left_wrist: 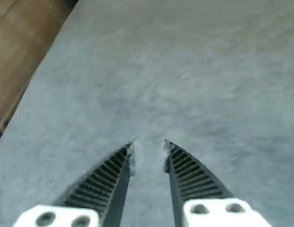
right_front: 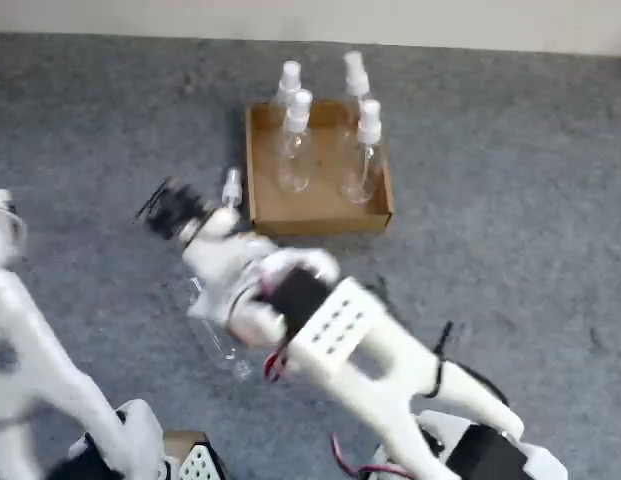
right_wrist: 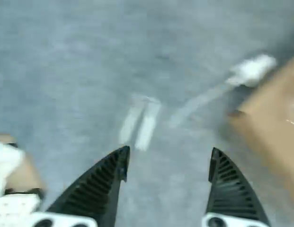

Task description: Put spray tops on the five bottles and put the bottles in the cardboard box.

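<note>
The cardboard box point(right_front: 265, 205) sits at the back middle of the grey carpet and holds several clear bottles point(right_front: 293, 150) standing upright with white spray tops on. A loose spray top point(right_front: 231, 187) lies on the carpet just left of the box; in the right wrist view this spray top point(right_wrist: 253, 68) trails its thin tube beside the box corner point(right_wrist: 274, 118). My right gripper point(right_front: 160, 205) hovers open left of that top, and the right gripper point(right_wrist: 168, 163) has nothing between its fingers. A capless clear bottle point(right_front: 215, 340) lies partly under the right arm. My left gripper point(left_wrist: 149, 149) is slightly open over bare carpet.
The left arm point(right_front: 30, 360) stands at the left edge of the table. A wooden surface point(left_wrist: 19, 42) borders the carpet in the left wrist view. Two pale streaks point(right_wrist: 139, 120) are glints on the clear bottle ahead of the right gripper. Carpet right of the box is free.
</note>
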Controlling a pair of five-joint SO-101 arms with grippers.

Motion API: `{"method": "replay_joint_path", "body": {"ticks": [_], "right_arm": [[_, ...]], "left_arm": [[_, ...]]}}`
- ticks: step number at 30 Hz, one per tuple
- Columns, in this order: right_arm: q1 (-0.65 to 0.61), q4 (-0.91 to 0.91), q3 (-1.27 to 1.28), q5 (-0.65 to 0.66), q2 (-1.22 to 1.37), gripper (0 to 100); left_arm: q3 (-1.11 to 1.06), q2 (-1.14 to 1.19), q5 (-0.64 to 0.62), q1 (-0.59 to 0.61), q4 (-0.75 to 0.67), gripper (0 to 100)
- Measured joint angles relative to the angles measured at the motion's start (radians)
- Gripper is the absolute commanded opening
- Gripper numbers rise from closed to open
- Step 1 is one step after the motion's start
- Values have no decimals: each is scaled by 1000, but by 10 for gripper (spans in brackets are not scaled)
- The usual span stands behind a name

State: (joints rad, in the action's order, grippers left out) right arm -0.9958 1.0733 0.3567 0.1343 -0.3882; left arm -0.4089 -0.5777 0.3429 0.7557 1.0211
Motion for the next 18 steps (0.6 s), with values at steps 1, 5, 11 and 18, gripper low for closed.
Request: {"method": "replay_joint_path", "body": {"ticks": [1,5,11,18], "right_arm": [[-32,-31,29,-14,6,207],[-101,-126,115,-38,78,206],[12,-52,133,-41,64,206],[-44,-127,235,-43,14,206]], "left_arm": [[48,71,17,23,2,66],[160,285,94,72,2,66],[173,304,293,61,66,67],[173,187,358,-21,213,67]]}}
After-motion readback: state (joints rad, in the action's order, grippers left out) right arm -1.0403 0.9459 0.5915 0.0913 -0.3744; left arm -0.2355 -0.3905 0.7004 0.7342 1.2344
